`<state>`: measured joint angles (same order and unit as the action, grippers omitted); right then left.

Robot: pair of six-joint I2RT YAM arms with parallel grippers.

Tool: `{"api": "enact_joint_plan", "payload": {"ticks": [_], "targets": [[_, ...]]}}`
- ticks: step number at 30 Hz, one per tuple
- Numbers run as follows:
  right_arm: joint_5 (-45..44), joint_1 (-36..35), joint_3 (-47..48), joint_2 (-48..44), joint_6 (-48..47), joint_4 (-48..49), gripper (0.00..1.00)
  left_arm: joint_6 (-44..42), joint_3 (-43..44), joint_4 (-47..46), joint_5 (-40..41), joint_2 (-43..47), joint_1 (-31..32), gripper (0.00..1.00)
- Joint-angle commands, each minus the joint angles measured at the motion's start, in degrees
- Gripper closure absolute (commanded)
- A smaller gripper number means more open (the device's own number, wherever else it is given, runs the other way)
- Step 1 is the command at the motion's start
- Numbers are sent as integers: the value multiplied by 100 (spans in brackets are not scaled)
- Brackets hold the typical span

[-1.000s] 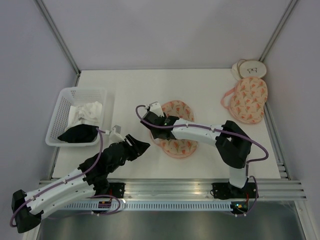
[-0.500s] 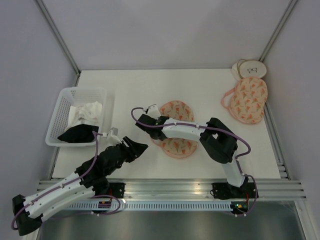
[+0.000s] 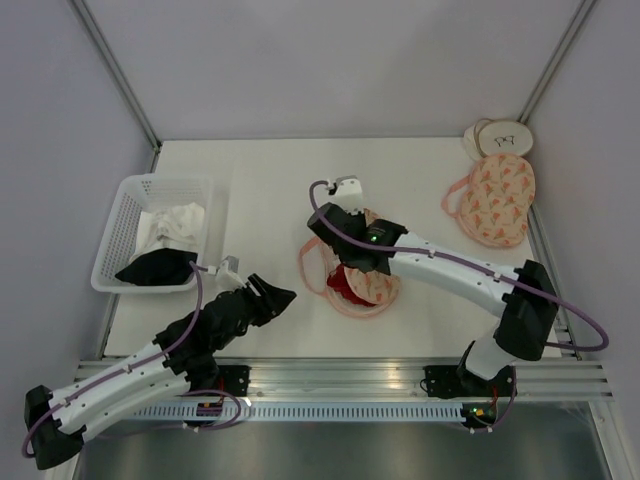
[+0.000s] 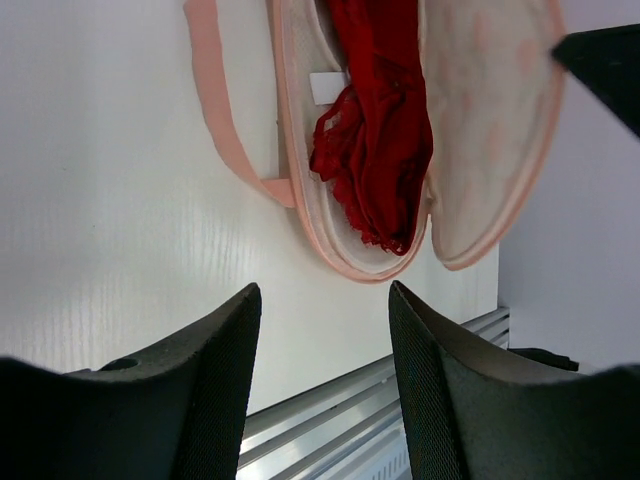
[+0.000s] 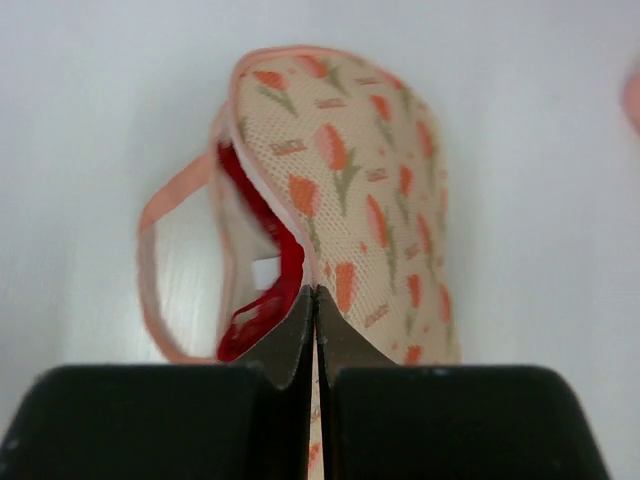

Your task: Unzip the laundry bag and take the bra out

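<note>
The laundry bag (image 3: pixel 377 288) lies unzipped mid-table, peach with an orange tulip print. Its top flap (image 5: pixel 350 180) stands raised, and my right gripper (image 5: pixel 316 292) is shut on that flap's pink-trimmed edge. Under the flap the red lace bra (image 3: pixel 345 283) shows in the lower shell (image 4: pixel 310 200); the left wrist view looks down on the bra (image 4: pixel 375 150). A pink strap (image 4: pixel 215 90) trails from the bag's left side. My left gripper (image 3: pixel 282 294) hovers open to the left of the bag, apart from it, nothing between its fingers (image 4: pixel 215 370).
A white basket (image 3: pixel 125 195) with black and white clothes stands at the left. A rounder pouch of the same print (image 3: pixel 497 200) and a pale round case (image 3: pixel 500 138) lie at the far right. An aluminium rail (image 3: pixel 350 375) runs along the table's near edge.
My right gripper shut on the bag's flap edge and pulled it up and to the right, opening the bag and exposing the red bra. The left arm barely moved.
</note>
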<state>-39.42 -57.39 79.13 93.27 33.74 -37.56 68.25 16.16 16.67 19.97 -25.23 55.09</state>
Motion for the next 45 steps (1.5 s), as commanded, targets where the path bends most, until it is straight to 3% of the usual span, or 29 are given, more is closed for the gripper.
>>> {"api": "enact_joint_plan", "payload": {"ticks": [1, 8, 10, 11, 13, 17, 20, 23, 30, 34, 45], "targets": [[-847, 551, -423, -493, 422, -935, 100, -154, 299, -84, 122, -227, 2, 41], [-1595, 2598, -1470, -951, 819, -1456, 98, -672, 764, -856, -265, -1210, 10, 41], [-1543, 3197, -1734, -1100, 784, -1255, 68, -944, 1071, -980, -379, -1711, 10, 41], [-1464, 3381, -1795, -1153, 662, -1149, 35, -1136, 1195, -1077, -414, -1922, 10, 41], [-1009, 3392, -1884, -1406, 556, -886, 19, -1357, 1554, -1191, -511, -2491, 10, 41], [309, 3357, -2384, -2373, 11, 63, 2, -1963, 2048, -1604, -643, -3443, 2, 41], [1495, 3330, -2876, -3077, -410, 713, 2, -2227, 2189, -2105, -696, -4109, 2, 41], [2129, 3322, -3175, -3280, -570, 935, 2, -2307, 2347, -2379, -626, -4594, -16, 41], [2614, 3322, -3729, -3420, -570, 1215, 2, -2333, 2857, -2299, -423, -5930, -77, 42], [2729, 3313, -3853, -3509, -579, 1225, 2, -2527, 2717, -3124, -634, -6212, -139, 42], [2878, 3322, -4011, -3562, -605, 1269, 2, -2562, 3050, -3468, -1134, -7258, -595, 44]]}}
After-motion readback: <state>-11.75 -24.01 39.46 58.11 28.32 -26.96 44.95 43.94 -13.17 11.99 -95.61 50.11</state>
